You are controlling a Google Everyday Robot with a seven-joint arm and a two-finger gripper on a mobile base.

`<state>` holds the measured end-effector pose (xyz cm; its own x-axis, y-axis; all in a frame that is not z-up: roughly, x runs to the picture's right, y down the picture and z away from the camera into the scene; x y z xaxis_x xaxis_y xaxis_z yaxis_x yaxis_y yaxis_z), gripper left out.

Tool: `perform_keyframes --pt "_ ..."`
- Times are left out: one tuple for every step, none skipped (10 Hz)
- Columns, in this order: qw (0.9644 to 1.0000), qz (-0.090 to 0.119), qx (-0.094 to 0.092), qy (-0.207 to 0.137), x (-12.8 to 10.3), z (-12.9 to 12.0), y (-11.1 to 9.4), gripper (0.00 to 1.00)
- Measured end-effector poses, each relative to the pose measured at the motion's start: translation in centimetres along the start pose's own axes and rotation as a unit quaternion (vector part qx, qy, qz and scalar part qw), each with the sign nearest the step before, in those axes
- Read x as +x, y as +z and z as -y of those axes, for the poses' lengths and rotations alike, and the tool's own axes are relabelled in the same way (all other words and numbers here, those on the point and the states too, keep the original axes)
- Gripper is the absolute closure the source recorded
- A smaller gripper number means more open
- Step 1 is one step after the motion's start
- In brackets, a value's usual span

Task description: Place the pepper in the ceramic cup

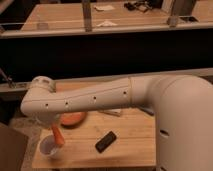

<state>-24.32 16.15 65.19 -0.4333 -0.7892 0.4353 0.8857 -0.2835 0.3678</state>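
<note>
End effector [51,124] hides under arm [95,97], pepper [57,136] over ceramic cup [47,149].

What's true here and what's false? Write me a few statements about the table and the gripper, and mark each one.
1. The pepper lies on the orange plate. False: it hangs tilted over the white cup, with its lower end at the rim.
2. The gripper is under the wrist of the arm, just above the cup. True.
3. The black block is inside the cup. False: it lies flat on the table, apart from the cup.
4. The plate sits on the table behind the cup. True.
</note>
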Motion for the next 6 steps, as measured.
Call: perform_keyframes --pt "1.0000 0.000 0.000 -0.001 -0.02 0.04 0.01 0.93" --pt "1.0000 0.001 0.000 -0.002 -0.06 0.12 0.07 0.93" --pt "1.0000 0.001 -0.001 -0.003 -0.06 0.18 0.08 0.89" --pt "1.0000 0.002 -0.001 -0.003 -0.08 0.22 0.11 0.85" --pt "1.0000 0.002 -0.002 -0.004 -0.09 0.25 0.12 0.85" --pt "1.0000 0.003 -0.002 -0.005 -0.10 0.27 0.13 0.85"
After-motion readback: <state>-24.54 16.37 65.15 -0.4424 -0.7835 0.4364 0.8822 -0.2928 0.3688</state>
